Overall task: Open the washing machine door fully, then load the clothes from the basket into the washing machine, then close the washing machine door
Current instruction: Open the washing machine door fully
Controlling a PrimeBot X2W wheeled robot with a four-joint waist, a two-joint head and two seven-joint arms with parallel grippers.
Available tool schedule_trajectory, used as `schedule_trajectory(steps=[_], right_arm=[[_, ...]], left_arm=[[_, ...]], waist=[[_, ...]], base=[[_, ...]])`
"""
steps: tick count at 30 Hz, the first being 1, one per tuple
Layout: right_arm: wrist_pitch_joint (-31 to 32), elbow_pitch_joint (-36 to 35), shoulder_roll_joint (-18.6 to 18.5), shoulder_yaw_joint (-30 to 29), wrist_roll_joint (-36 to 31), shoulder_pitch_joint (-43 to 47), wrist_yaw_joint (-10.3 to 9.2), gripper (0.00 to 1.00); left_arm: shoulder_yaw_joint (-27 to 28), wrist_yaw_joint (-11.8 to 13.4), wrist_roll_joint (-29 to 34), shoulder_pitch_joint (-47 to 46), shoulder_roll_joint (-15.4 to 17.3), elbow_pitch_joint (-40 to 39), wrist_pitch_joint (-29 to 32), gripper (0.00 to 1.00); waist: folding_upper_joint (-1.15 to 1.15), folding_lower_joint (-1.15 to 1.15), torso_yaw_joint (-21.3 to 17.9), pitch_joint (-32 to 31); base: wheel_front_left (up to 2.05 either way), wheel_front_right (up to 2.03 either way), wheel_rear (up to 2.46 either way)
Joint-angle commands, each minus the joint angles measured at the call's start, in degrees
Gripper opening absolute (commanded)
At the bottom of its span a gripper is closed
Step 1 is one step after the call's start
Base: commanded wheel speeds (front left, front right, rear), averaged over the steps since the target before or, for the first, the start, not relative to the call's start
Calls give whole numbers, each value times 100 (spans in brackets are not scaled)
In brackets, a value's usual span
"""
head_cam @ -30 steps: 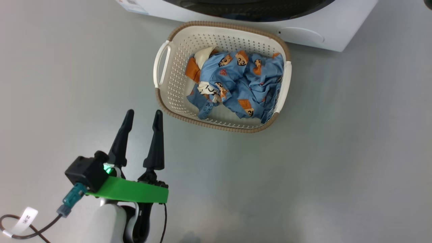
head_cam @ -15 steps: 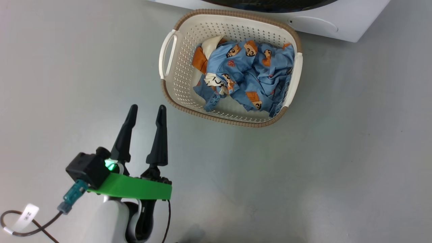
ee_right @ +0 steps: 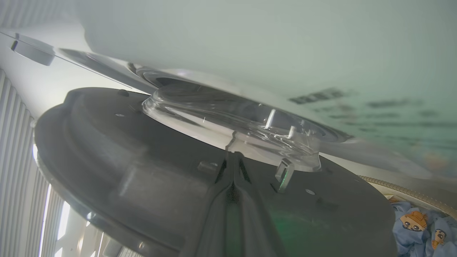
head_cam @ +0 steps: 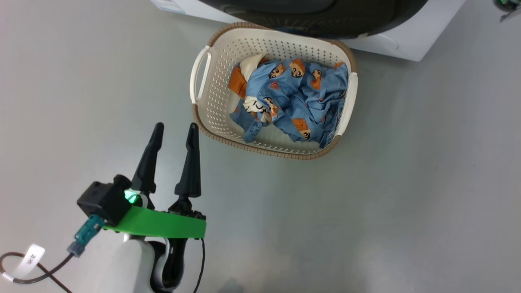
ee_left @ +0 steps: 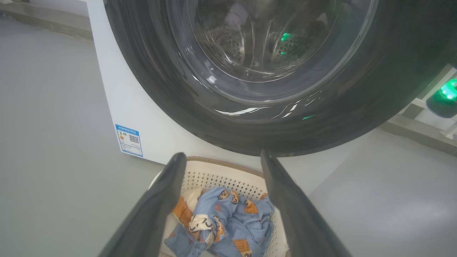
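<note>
On the grey floor [head_cam: 407, 203] the basket [head_cam: 264, 152] sat full of clothes [head_cam: 297, 97] by the washer [head_cam: 407, 36]; door [ee_right: 107, 142] seemingly only part open, right claw [ee_right: 232, 160] pinched together against it, left claw [head_cam: 175, 126] spread, empty.

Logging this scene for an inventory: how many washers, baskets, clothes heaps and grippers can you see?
Big white front-loading washing machine: 1
Small cream perforated plastic basket with a brown rim: 1
Heap of light blue cartoon-print clothes: 1 (garments within cannot be counted)
Dark two-fingered grippers: 2, left gripper and right gripper
Total: 5
</note>
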Motion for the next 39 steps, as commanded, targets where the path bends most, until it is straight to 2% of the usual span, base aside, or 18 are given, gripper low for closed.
schedule_trajectory(steps=[1, 21, 39], right_arm=[[88, -209, 210, 111, -97, 214, 44, 0], [333, -441, 605, 413, -9, 1122, 44, 0], [647, -697, 1146, 534, 95, 2147, 44, 0]], left_arm=[[209, 14, 24, 54, 129, -116, -36, 100], [404, -20, 248, 364, 129, -16, -36, 100], [631, -79, 472, 873, 129, 38, -36, 100]], waist=[[0, 0, -34, -80], [0, 0, -236, -820], [0, 0, -177, -1579]], base=[[0, 0, 0], [0, 0, 0], [0, 0, 0]])
